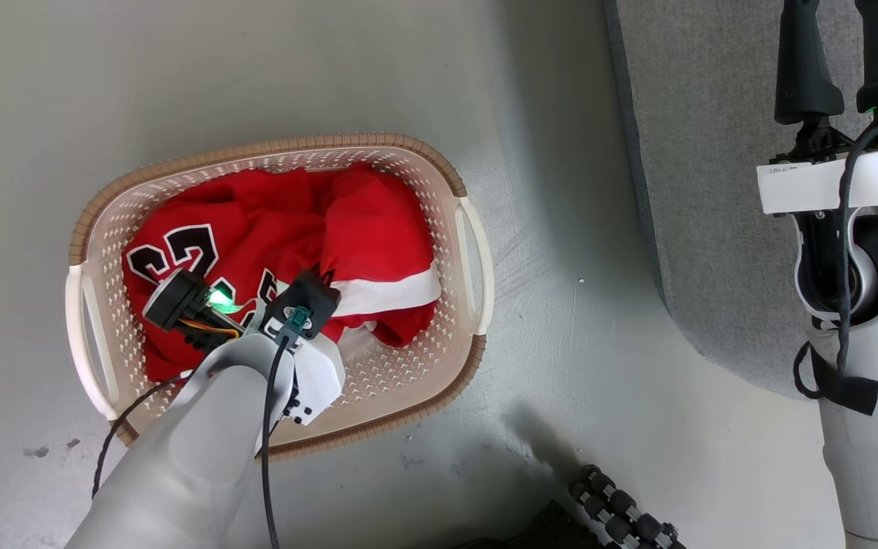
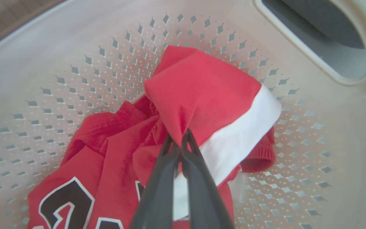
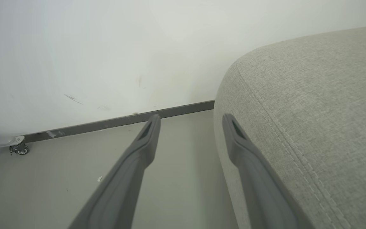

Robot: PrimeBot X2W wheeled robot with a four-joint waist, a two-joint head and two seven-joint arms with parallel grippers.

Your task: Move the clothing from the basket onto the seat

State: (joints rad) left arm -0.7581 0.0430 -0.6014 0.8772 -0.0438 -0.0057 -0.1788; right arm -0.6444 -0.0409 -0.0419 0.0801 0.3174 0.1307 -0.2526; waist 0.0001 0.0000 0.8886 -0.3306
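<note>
Pale grey forearms carry black cables, green lights, dark end effector fingers.

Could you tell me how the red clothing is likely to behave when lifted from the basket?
Probably floppy: the clothing bunches into folds where the left gripper pinches it, so it should drape. Likely light, being thin fabric. The pieces lie tangled in the basket, so another may drag along.

Counted: one basket, one seat, left gripper plus right gripper; clothing in one heap, garment count unclear.
</note>
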